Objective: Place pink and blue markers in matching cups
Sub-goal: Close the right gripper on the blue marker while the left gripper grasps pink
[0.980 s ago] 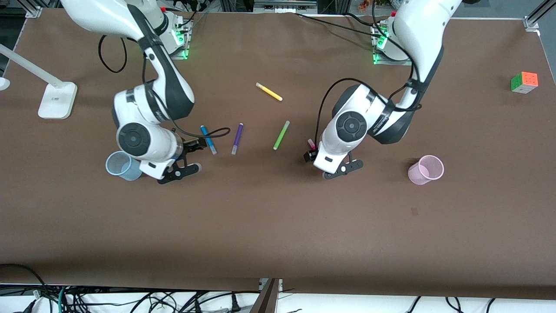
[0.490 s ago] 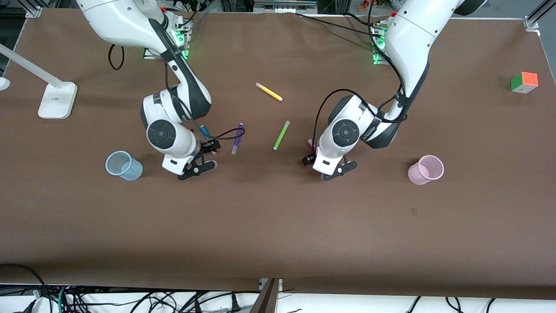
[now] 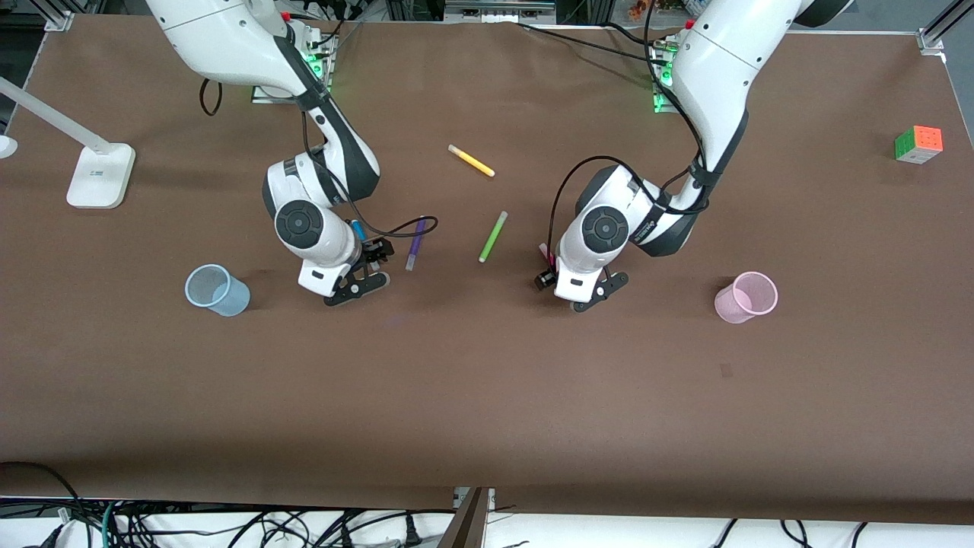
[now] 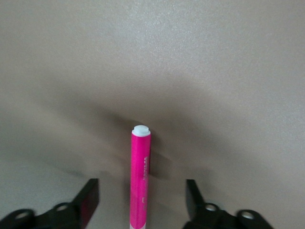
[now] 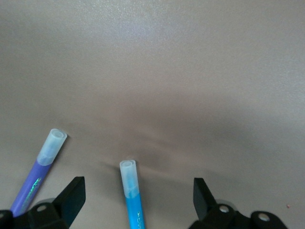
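The pink marker (image 4: 140, 181) lies on the table between the open fingers of my left gripper (image 4: 141, 202), untouched. In the front view only its tip (image 3: 544, 250) shows beside my left gripper (image 3: 545, 271). The blue marker (image 5: 131, 195) lies between the open fingers of my right gripper (image 5: 137, 198), untouched; in the front view its upper part (image 3: 358, 227) shows next to my right gripper (image 3: 371, 257). The pale blue cup (image 3: 216, 290) stands toward the right arm's end of the table. The pale pink cup (image 3: 746, 297) stands toward the left arm's end.
A dark purple marker (image 3: 415, 242) lies close beside the blue one and also shows in the right wrist view (image 5: 40, 171). A lime green marker (image 3: 493, 236) and a yellow marker (image 3: 471, 160) lie mid-table. A colour cube (image 3: 918, 144) and a lamp base (image 3: 99, 176) sit at the ends.
My right gripper has moved from beside the pale blue cup to over the blue marker. My left gripper has come down clearly lower around the pink marker. No marker has moved.
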`<state>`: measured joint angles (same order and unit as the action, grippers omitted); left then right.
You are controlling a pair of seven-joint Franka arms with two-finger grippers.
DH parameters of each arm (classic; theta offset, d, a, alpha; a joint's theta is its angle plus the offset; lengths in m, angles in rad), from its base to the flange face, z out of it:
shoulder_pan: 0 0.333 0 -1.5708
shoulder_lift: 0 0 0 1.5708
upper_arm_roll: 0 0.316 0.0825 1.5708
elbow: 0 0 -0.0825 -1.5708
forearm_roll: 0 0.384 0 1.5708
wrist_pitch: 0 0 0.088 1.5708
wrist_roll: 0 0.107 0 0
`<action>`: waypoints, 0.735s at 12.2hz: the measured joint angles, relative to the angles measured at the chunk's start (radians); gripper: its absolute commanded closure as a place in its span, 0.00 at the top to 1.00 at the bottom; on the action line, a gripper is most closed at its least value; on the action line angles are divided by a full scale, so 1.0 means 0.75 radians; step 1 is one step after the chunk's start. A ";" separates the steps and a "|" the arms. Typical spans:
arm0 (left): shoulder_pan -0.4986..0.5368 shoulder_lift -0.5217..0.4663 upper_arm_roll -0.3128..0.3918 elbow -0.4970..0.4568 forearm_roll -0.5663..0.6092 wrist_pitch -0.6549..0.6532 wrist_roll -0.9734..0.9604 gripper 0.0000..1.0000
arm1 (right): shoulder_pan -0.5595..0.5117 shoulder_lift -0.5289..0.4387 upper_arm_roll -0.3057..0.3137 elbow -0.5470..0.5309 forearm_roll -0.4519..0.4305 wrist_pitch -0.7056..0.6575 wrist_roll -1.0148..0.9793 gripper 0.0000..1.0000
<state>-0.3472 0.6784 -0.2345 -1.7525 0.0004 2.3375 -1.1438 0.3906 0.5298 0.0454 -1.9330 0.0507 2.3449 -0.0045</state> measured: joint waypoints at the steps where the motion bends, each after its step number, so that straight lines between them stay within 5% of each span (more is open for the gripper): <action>1: 0.000 0.000 0.000 -0.002 0.000 0.000 -0.008 0.72 | 0.000 0.003 0.000 -0.013 0.000 0.018 -0.001 1.00; 3: 0.000 0.000 0.000 -0.010 0.000 0.000 -0.011 0.66 | 0.006 0.010 0.000 -0.030 0.000 0.047 -0.003 1.00; 5: 0.000 0.000 0.000 -0.018 0.000 0.000 -0.012 0.66 | 0.016 0.019 0.000 -0.038 0.000 0.067 -0.003 0.87; 6: 0.000 0.000 0.000 -0.023 0.000 0.000 -0.013 0.58 | 0.018 0.023 0.000 -0.040 0.000 0.073 -0.003 0.77; 9: -0.005 0.000 0.000 -0.030 0.000 0.000 -0.014 0.39 | 0.025 0.038 0.000 -0.040 0.000 0.089 -0.010 0.26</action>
<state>-0.3507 0.6784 -0.2347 -1.7753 0.0004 2.3376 -1.1544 0.4094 0.5581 0.0453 -1.9631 0.0505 2.4118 -0.0118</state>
